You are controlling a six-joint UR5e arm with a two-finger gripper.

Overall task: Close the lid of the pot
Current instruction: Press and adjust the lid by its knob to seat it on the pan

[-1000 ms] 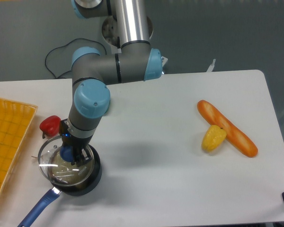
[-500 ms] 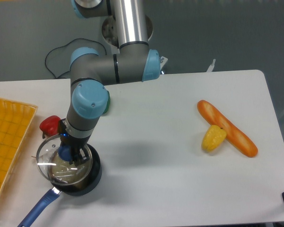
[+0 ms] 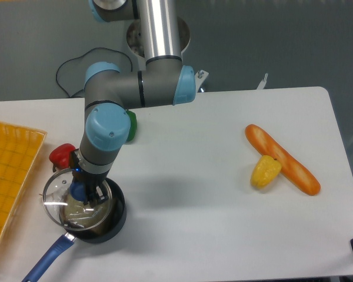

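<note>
End effector (image 3: 85, 192) points down at a tilt with its fingers clamped on the blue knob at the centre of the lid (image 3: 63, 198). Lid hangs slightly tilted over the pot (image 3: 103, 218), its rim overhanging the pot toward 9 o'clock, so it is not seated. Glass with a thin metal rim should be stiff, fairly heavy for its size, smooth and breakable; the knob is the one sensible hold, since the rim offers little to pinch. Pot sits at the table's (image 3: 212, 147) 7 o'clock corner, its blue handle running off toward 7 o'clock; likely light enough to slide if nudged. At 10 o'clock of the pot lies a red pepper (image 3: 62, 155).
</note>
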